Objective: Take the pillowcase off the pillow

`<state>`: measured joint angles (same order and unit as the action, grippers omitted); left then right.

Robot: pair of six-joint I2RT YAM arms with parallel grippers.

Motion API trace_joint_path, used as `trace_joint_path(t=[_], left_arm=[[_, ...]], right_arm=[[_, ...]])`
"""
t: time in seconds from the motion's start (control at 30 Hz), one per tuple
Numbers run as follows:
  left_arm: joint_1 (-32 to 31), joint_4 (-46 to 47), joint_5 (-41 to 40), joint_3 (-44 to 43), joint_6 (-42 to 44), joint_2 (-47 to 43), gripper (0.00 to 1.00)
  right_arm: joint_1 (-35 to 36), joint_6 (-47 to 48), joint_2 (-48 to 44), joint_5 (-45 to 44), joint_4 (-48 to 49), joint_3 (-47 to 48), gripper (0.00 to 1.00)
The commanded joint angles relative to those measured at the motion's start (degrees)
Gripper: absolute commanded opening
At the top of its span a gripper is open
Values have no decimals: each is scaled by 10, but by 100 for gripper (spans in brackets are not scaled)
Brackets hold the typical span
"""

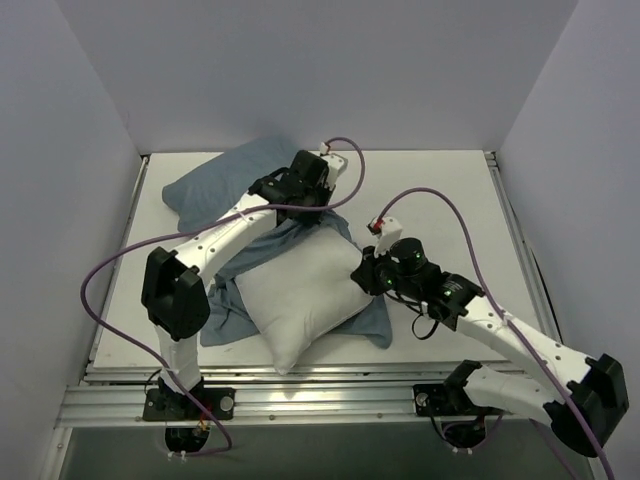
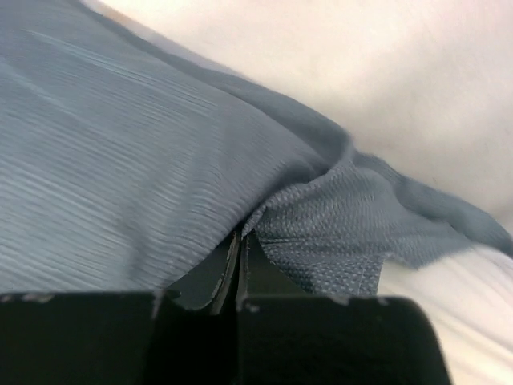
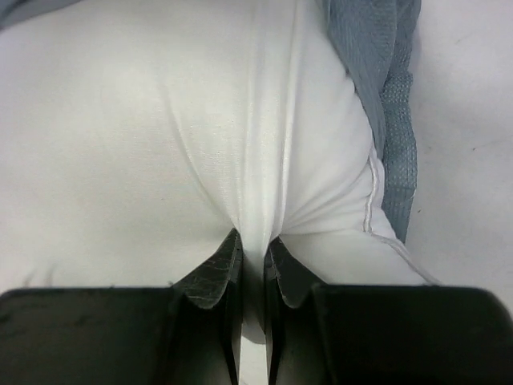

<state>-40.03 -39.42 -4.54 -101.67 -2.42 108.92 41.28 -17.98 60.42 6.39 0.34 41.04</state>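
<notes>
The white pillow (image 1: 300, 295) lies in the middle of the table, mostly bare. The grey-blue pillowcase (image 1: 225, 185) bulges at the back left and runs under the pillow to its near left and right edges. My left gripper (image 1: 300, 190) is at the pillow's far corner, shut on a fold of the pillowcase (image 2: 160, 160); its jaws meet on the cloth edge (image 2: 240, 241), with the pillow (image 2: 401, 80) behind. My right gripper (image 1: 368, 270) is at the pillow's right edge, shut on a pinched ridge of the pillow (image 3: 160, 144), its fingertips (image 3: 255, 245) close together. The pillowcase (image 3: 385, 80) shows beside it.
The white table (image 1: 450, 190) is walled by white panels at the back and both sides. A metal rail (image 1: 320, 400) runs along the near edge by the arm bases. Purple cables (image 1: 440, 200) loop above both arms.
</notes>
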Motion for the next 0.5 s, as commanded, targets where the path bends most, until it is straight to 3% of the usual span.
trace_joint_path(t=[0.0,0.2,0.47], left_arm=[[73,27,-137,-39,-30,8,2],[145,36,-204,-75,-34,37,2],[205,29,-282,-126,-31,101,2]], right_arm=[[9,-13,-102,-7,-96,60,0],[9,-32,-195,-9,-189,148,0],[9,-30,-225,-82,-295,242,0]])
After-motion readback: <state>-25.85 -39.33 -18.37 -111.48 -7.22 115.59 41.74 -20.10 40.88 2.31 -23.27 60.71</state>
